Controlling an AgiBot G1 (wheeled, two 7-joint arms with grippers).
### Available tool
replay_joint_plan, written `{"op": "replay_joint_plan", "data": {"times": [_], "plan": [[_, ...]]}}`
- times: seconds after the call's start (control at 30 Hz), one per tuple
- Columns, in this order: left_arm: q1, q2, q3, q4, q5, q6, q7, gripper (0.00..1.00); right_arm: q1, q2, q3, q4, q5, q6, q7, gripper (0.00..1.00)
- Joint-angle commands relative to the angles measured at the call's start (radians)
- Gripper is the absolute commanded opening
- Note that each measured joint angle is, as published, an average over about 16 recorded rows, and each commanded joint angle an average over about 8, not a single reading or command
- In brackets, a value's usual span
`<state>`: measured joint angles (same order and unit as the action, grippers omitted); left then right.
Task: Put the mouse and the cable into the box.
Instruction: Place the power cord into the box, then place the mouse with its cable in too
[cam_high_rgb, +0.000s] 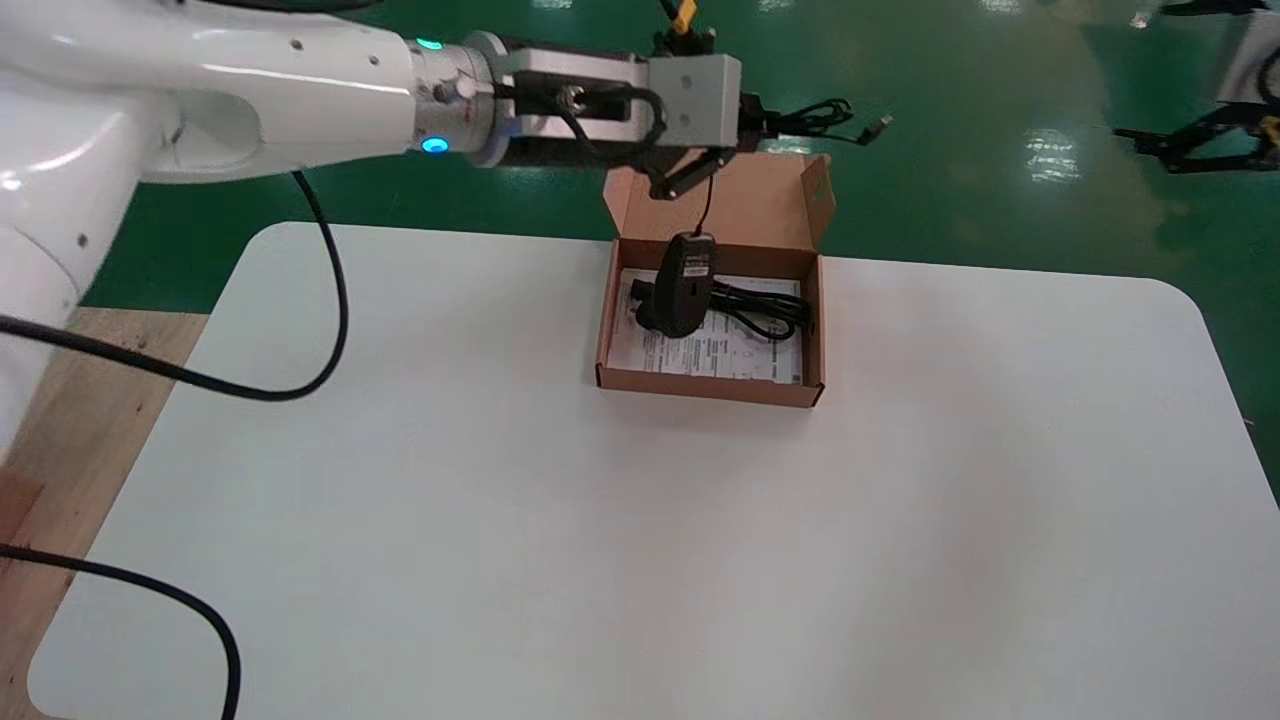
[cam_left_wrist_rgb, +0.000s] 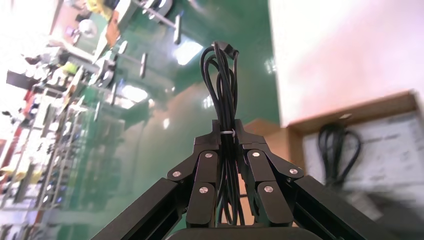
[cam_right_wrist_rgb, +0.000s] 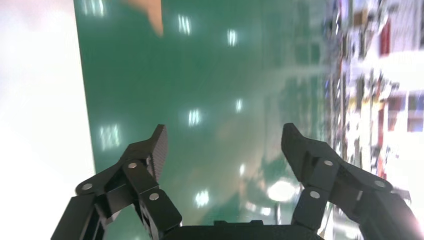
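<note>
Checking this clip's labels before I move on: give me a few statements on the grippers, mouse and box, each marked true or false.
1. The left gripper is shut on the cable bundle. True.
2. The mouse lies flat outside the box. False: it hangs upright by its cord at the box.
3. The box is closed. False: its lid stands open.
4. The right gripper is open and empty. True.

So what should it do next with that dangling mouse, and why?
Probably lower the left pincer a little: it is shut on the bundled cable, and the mouse hangs from it into the open box, so easing down should lay it inside. The right pincer is open, out of the head view.
</note>
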<state>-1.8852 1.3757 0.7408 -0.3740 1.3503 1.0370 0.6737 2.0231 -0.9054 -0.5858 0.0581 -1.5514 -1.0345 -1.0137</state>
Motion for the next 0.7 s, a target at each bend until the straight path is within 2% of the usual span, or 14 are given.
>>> {"op": "replay_joint_plan", "data": {"times": [0.03,0.37,0.7], "plan": [[0.036,0.000,0.032,-0.057,-0.029,-0.028,-0.021,0.00,0.021,0.036,-0.009,-0.014,-0.015,0.002,0.014,1.00],[0.099,-0.003,0.208,-0.117,-0.140,-0.126,-0.112,0.00,0.049,0.101,-0.046,-0.036,-0.070,-0.028,0.038,1.00],[0.146,-0.006,0.340,-0.061,-0.224,-0.203,-0.258,0.00,0.044,0.101,-0.049,-0.042,-0.073,-0.051,0.047,1.00]]}}
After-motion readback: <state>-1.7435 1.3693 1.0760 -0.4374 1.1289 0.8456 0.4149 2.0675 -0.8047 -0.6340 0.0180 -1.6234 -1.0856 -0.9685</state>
